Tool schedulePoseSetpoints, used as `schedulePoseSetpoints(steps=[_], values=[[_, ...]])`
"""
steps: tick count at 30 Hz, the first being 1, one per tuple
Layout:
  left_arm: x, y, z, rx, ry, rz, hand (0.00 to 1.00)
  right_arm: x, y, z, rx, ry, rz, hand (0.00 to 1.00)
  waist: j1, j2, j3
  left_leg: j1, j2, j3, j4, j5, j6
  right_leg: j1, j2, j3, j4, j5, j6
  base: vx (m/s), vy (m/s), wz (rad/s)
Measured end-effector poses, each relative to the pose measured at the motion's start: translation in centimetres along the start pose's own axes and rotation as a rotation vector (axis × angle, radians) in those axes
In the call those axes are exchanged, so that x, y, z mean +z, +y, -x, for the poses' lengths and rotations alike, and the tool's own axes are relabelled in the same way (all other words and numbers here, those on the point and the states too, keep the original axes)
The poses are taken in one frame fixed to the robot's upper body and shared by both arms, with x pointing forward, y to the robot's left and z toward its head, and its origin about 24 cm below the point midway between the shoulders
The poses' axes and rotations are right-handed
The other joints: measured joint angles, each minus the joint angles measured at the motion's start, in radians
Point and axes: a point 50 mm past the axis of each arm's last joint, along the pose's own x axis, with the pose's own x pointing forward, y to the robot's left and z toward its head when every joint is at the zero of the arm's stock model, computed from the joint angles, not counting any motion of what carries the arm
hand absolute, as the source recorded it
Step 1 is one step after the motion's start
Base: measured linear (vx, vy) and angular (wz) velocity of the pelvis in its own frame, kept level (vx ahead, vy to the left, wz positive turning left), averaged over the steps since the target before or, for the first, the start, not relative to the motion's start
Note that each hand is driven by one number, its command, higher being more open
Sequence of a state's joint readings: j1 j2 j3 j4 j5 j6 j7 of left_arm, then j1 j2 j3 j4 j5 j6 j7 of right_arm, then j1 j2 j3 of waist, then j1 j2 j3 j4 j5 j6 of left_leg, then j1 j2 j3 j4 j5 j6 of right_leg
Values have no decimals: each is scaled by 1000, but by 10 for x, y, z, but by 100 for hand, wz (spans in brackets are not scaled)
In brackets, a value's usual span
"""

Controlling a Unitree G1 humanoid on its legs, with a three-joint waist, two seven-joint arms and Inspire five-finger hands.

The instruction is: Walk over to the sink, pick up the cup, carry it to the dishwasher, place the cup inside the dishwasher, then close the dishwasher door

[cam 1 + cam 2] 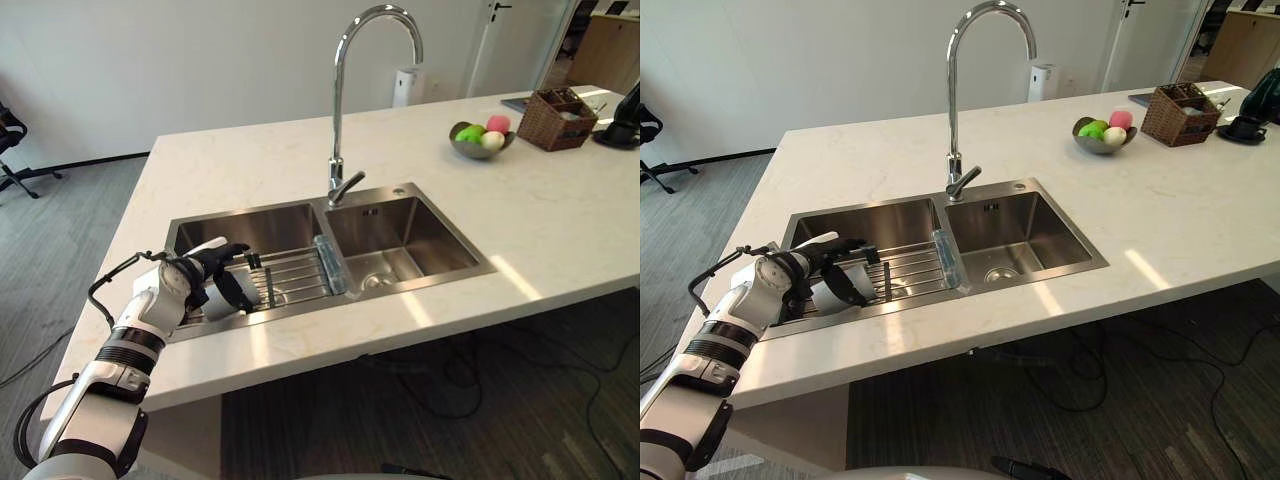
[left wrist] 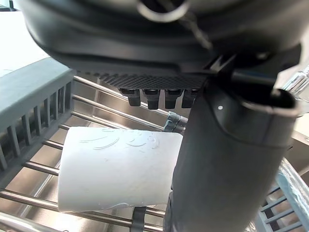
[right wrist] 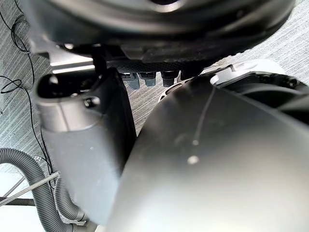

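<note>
A pale marbled counter (image 1: 300,150) holds a steel sink (image 1: 395,228) with 2 basins and a tall chrome faucet (image 1: 338,110) behind the divider. Grey carpet (image 1: 80,220) lies left of the sink, and a plain white wall (image 1: 200,60) and a door (image 1: 510,50) stand beyond it. A chair (image 1: 12,140) is cut off at the frame's edge, far left of the sink. Well right of the sink sit a bowl (image 1: 470,150) of 3 round fruits and a wicker basket (image 1: 545,128).

A wire rack (image 1: 295,275) spans the sink's left basin. The white cup (image 2: 116,169) lies on its side on the rack. Raised marks on its wall are too faint to read.

The left hand (image 1: 205,268) hangs over the cup in the sink's left basin, loosely spread. Its fingers (image 2: 154,96) are above the cup and its thumb (image 2: 227,169) is by 1 end. I cannot tell whether it touches the cup. From the head, the hand hides part of the cup.

The right hand (image 3: 87,145) hangs slack over carpet, holding nothing.
</note>
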State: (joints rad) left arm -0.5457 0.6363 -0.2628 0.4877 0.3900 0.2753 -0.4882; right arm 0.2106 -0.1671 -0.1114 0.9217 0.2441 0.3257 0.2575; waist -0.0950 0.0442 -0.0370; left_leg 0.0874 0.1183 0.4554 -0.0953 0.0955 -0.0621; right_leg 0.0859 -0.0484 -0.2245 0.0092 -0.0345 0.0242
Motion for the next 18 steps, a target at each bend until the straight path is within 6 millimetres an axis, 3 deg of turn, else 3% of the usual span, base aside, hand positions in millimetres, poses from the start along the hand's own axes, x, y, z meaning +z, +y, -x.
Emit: schedulePoseSetpoints(steps=[12,18], values=[[-6,1,2,-63,29,22,100,1,2,-1,6,-1,-1,100,3,-11,19,0,-2,-13,0,-1,1,17,0,-18,-19,2,2,17,-6,3],[-11,-12,0,-60,57,10,100,1,3,-1,8,5,3,100,0,-13,21,0,-3,-11,0,-6,0,24,1,-21,-33,4,4,30,-9,0]])
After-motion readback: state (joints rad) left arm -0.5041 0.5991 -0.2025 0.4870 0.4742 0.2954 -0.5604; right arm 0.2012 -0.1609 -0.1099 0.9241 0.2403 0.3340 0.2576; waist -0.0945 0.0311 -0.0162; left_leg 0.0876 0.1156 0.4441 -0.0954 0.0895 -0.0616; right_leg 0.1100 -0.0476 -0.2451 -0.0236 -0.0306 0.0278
